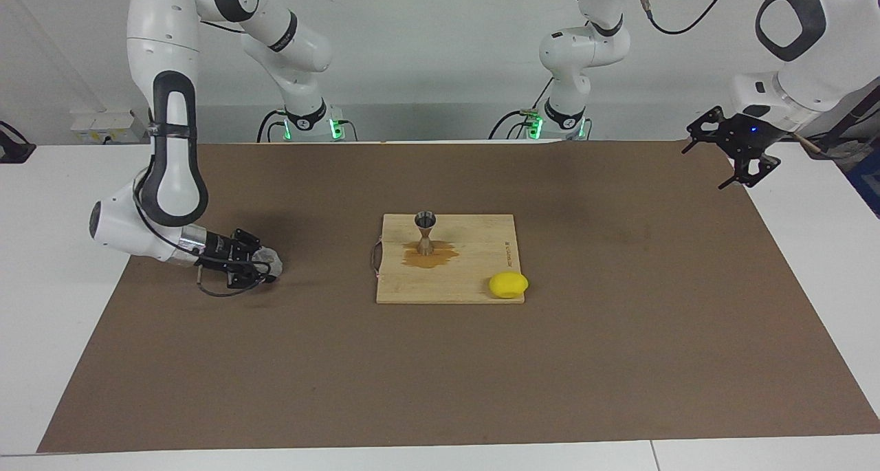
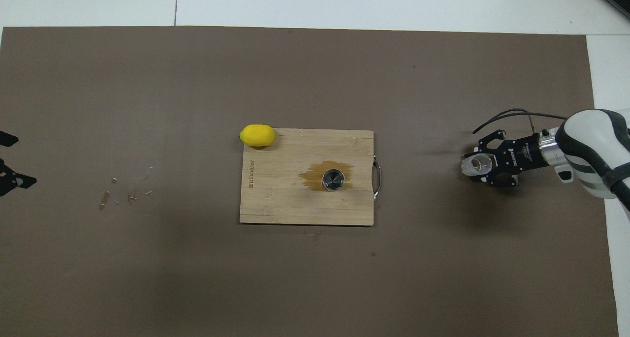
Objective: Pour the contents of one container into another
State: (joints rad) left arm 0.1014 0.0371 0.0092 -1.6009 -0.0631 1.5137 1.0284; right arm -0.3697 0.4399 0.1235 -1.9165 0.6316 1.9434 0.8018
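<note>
The small clear glass cup (image 1: pixel 268 257) (image 2: pixel 476 164) stands low on the brown mat toward the right arm's end of the table. My right gripper (image 1: pixel 260 266) (image 2: pixel 478 167) lies nearly level there, its fingers closing on the cup from both sides. The metal hourglass jigger (image 1: pixel 425 232) (image 2: pixel 333 179) stands upright on the wooden cutting board (image 1: pixel 474 278) (image 2: pixel 275 204), in a brown puddle (image 1: pixel 440 256) (image 2: pixel 312 176). My left gripper (image 1: pixel 739 158) (image 2: pixel 12 166) is moving, open and raised over the mat's edge at the left arm's end.
A yellow lemon (image 1: pixel 508 285) (image 2: pixel 257 135) rests at the board's corner farther from the robots, toward the left arm's end. Small droplets (image 2: pixel 123 194) dot the mat near the left gripper. The board has a metal handle (image 2: pixel 377 179) facing the cup.
</note>
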